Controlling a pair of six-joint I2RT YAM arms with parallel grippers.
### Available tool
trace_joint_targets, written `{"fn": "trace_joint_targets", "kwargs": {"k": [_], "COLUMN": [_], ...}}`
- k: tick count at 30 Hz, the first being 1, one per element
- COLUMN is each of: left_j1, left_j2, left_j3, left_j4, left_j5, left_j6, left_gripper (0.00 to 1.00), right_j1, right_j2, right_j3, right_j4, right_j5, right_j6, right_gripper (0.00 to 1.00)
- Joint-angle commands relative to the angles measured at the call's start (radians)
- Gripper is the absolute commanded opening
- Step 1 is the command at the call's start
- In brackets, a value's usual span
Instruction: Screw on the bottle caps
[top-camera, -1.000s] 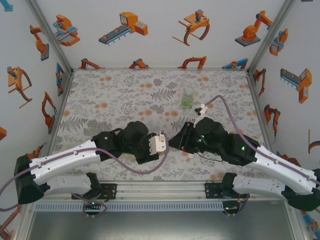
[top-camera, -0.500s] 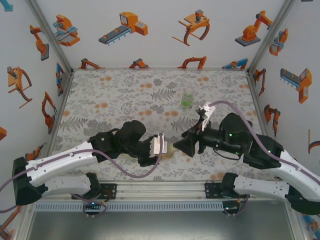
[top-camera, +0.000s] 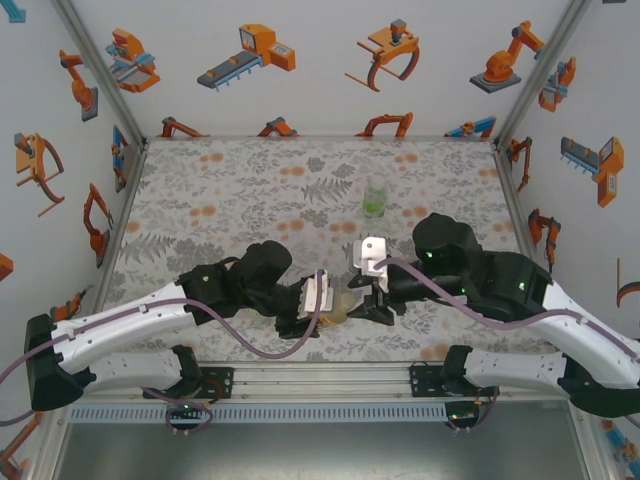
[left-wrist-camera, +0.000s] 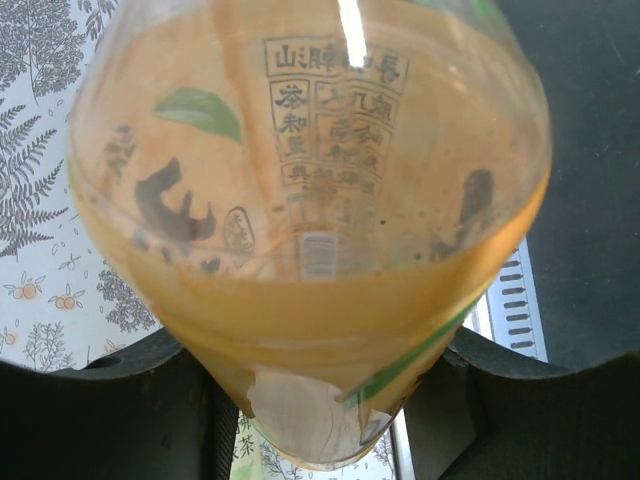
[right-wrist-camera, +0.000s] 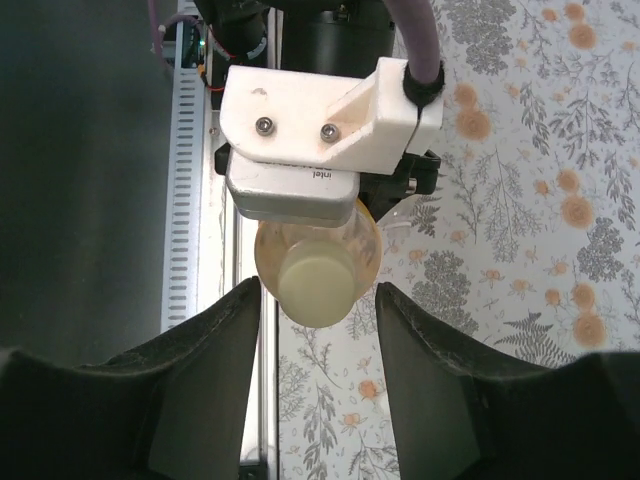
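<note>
**Cap waits between open fingers**

The cap (right-wrist-camera: 315, 287) is pale and round. It sits on the neck of the yellow-orange bottle (left-wrist-camera: 310, 220), in the middle of the right wrist view. I cannot tell how tight it is. The bottle is held on its side, low in the middle of the top view, with its cap end pointing right.

The left end effector (left-wrist-camera: 312, 375) is clamped on the bottle's body. I think this stops the bottle spinning when the cap is turned.

The right end effector (right-wrist-camera: 318, 310) faces the cap. It is partly open, with one finger on each side and a thin gap at both. It grips nothing and looks ready to close and twist.

A green bottle (top-camera: 375, 198) stands far up the tabletop (top-camera: 230, 190), out of the way.
</note>
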Motion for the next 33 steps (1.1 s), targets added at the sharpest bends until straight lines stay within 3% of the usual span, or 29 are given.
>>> {"fn": "trace_joint_targets", "kwargs": {"k": [1, 11, 14, 25, 27, 30, 33], "left_j1": [-0.005, -0.004, -0.005, -0.004, -0.004, -0.005, -0.005], "left_j2": [-0.021, -0.040, -0.041, -0.036, -0.036, -0.038, -0.040], "left_j3": [0.025, 0.018, 0.015, 0.013, 0.013, 0.013, 0.007], "left_j4": [-0.016, -0.017, -0.017, -0.017, -0.017, -0.017, -0.010], "left_j5": [0.033, 0.026, 0.023, 0.023, 0.023, 0.018, -0.008], "left_j6": [0.019, 0.019, 0.018, 0.017, 0.017, 0.016, 0.009], "left_gripper": [0.00, 0.00, 0.00, 0.00, 0.00, 0.00, 0.00], "right_j1": [0.003, 0.003, 0.002, 0.003, 0.003, 0.003, 0.002], "right_j2": [-0.010, 0.000, 0.002, -0.017, -0.018, -0.018, -0.031], "right_j3": [-0.003, -0.043, -0.049, -0.089, -0.090, -0.096, -0.123], "right_j4": [0.037, 0.080, 0.089, 0.172, 0.172, 0.171, 0.207], "right_j5": [-0.014, -0.061, -0.069, -0.090, -0.091, -0.065, 0.032], "right_j6": [-0.020, 0.028, 0.036, 0.095, 0.099, 0.118, 0.202], "right_gripper": [0.45, 0.42, 0.37, 0.40, 0.36, 0.22, 0.00]}}
